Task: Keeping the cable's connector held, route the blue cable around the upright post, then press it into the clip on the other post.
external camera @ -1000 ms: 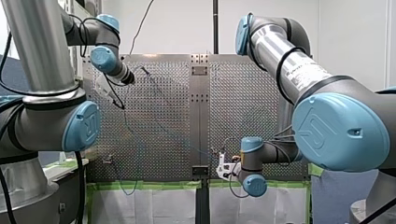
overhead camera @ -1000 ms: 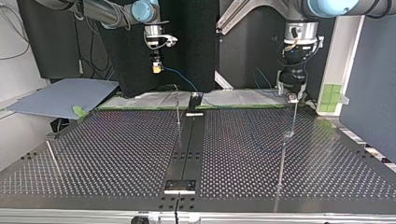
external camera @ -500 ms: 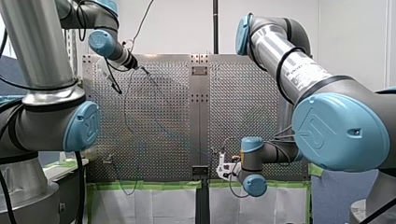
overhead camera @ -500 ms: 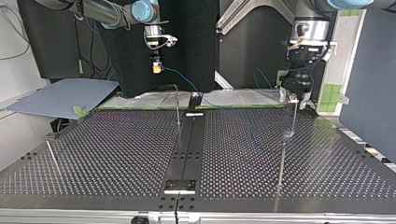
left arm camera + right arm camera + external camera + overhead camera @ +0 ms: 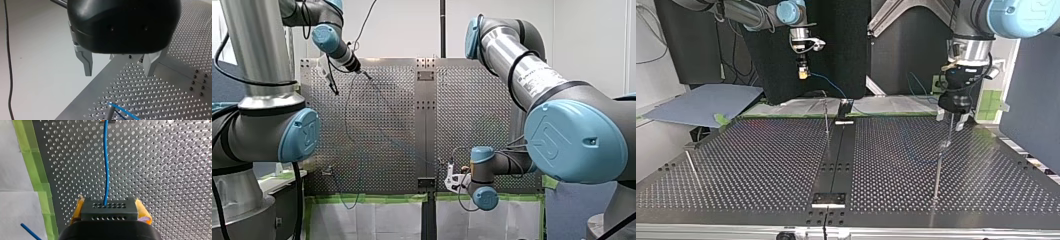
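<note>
My right claw [image 5: 109, 208] is closed on the cable's dark connector [image 5: 109, 212], a block with rows of small holes pinched between my yellow pads [image 5: 143, 212]. The blue cable [image 5: 106, 170] leaves the middle of the connector's face and runs straight ahead over the perforated surface [image 5: 162, 170], with a strip of green tape [image 5: 37, 170] along the surface's edge beside it. In the top view this claw [image 5: 803, 74] hangs above the far edge of the surface at the view's left, and the cable [image 5: 828, 84] slopes down from it toward a thin post [image 5: 826, 120] near the middle. My left claw [image 5: 117, 67] is spread wide, its metal fingers [image 5: 86, 62] well apart with nothing between them. Ahead of those fingers the cable [image 5: 123, 110] passes right at the tip of another thin post [image 5: 109, 111]. In the top view my left claw [image 5: 952, 116] sits over the top of that post [image 5: 941, 150] at the view's right.
</note>
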You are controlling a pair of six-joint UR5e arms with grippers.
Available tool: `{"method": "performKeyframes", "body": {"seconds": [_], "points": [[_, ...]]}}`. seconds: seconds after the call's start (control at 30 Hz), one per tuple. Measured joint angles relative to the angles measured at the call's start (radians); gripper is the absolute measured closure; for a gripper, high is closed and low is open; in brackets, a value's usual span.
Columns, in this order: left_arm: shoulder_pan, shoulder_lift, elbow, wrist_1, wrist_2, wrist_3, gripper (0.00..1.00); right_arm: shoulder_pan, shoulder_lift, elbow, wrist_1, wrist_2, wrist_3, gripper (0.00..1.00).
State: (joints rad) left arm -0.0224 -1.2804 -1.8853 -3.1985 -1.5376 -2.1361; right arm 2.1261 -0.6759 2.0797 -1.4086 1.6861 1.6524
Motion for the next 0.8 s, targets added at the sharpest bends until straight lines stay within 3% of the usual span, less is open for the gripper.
{"method": "performKeyframes", "body": {"seconds": [0.57,0.8], "points": [[0.000,-0.042,0.130,-0.033,-0.004,0.130,0.00,-0.002,0.000,0.000,-0.003,-0.005,0.000,1.00],[-0.002,-0.033,0.178,-0.050,-0.016,0.182,0.00,-0.002,0.000,-0.002,-0.001,-0.006,0.000,1.00]]}}
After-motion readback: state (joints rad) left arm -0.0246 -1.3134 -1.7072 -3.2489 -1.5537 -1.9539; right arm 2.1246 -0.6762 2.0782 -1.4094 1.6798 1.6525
